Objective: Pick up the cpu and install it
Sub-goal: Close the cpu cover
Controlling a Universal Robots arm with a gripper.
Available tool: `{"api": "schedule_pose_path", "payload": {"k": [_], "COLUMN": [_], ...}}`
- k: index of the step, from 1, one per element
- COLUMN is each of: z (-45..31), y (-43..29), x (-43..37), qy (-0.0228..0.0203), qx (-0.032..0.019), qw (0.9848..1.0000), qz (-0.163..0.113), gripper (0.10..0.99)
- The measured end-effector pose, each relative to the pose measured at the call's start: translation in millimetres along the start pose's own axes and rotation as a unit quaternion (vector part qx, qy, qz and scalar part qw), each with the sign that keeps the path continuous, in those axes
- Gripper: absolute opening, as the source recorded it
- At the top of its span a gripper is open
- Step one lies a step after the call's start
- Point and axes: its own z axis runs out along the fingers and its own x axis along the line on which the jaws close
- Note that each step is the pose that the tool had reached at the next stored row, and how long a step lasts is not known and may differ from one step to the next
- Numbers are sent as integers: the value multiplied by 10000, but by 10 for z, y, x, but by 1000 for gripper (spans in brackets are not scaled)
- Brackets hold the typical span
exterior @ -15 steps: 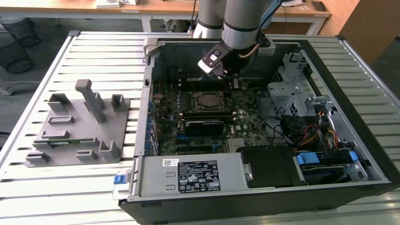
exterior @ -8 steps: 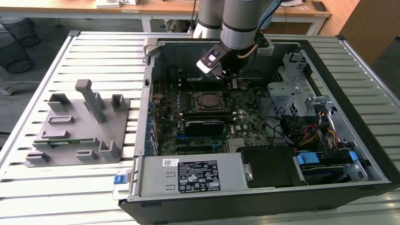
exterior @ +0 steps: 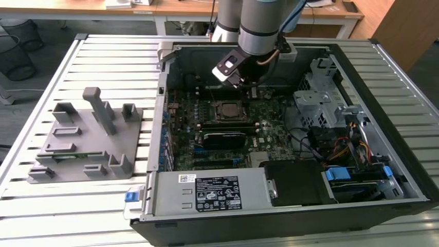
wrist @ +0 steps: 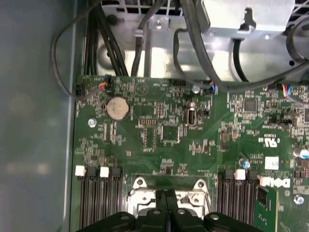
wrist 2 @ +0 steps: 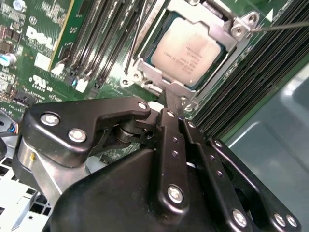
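The cpu (wrist 2: 188, 48), a flat square chip with a silver-grey top, lies in its socket on the green motherboard (wrist: 159, 145), with the metal socket frame (wrist 2: 241, 29) around its edges. A thin wire lever (wrist 2: 285, 25) runs off from the frame's corner. My gripper (wrist 2: 169, 107) hangs just beside the socket frame, its two black fingers pressed together with nothing seen between them. In the first wrist view the joined fingertips (wrist: 159, 197) stand over the frame's edge. The exterior view has the gripper (exterior: 250, 88) low inside the case, just behind the cpu (exterior: 227, 109).
The open computer case (exterior: 158, 154) lies on a slatted table. Black memory slots (wrist 2: 96, 38) flank the socket. Cables (wrist: 193, 48) cross the case wall. A drive cage (exterior: 319, 100) and power supply (exterior: 213, 190) crowd the case. A grey fixture (exterior: 89, 139) stands at the exterior view's left.
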Motion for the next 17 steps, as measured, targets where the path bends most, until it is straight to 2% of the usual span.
{"api": "schedule_pose_path", "payload": {"k": [5, 17], "z": [5, 6], "y": [-92, -229], "x": [3, 7], "qy": [1, 1], "qx": [-1, 0], "qw": [10000, 10000], "qz": [-6, -8], "gripper": [106, 106]}}
